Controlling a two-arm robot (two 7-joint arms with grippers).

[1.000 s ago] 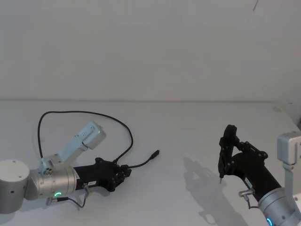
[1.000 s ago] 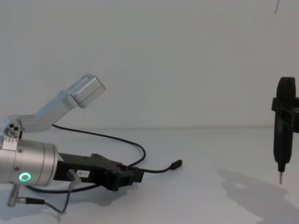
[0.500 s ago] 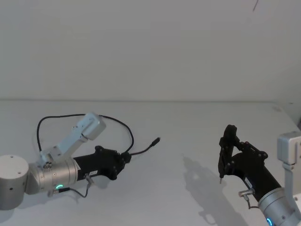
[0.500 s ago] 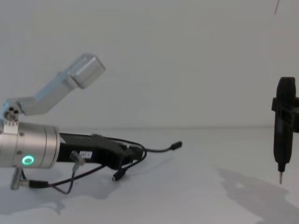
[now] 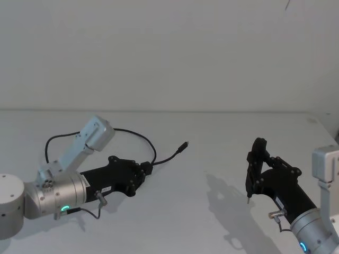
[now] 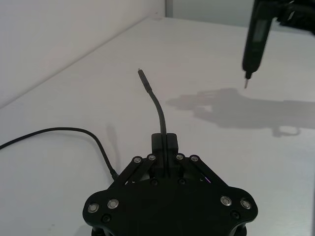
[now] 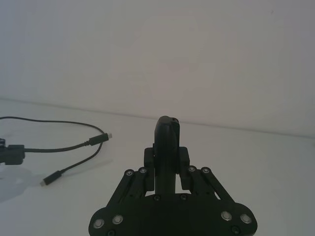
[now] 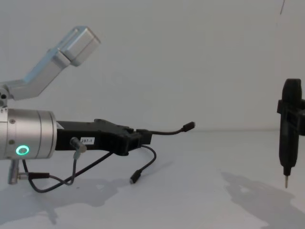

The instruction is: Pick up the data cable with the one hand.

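The left gripper is seen with its fingers clenched on the data cable, and the pinch is held clear of the surface. Ahead of the fingers, one branch juts out stiffly to a forward plug in the air. Below the fingers a second branch hangs in a slack curve to a hanging plug. That plug is close above the surface or perhaps resting on it; the chest view does not settle which. Behind the fingers the long run is trailed back in a wide loop laid on the surface. The pick-up is judged nearly done, with only that tail left to be raised.

The main risk is judged to be slippage. A thin round cable is held by a narrow bite between flat pads, and the drag of the loop behind the fingers could draw it through them if the lift were hurried. The loop could also be snagged against the arm's own body, which lies close beside it. The hanging plug could be caught on the surface and jerked.

Well off to the side of the fingers, the right gripper is parked, closed on a pen-shaped tool with its tip pointed down. A wide sideways swing could bring the forward plug against it.
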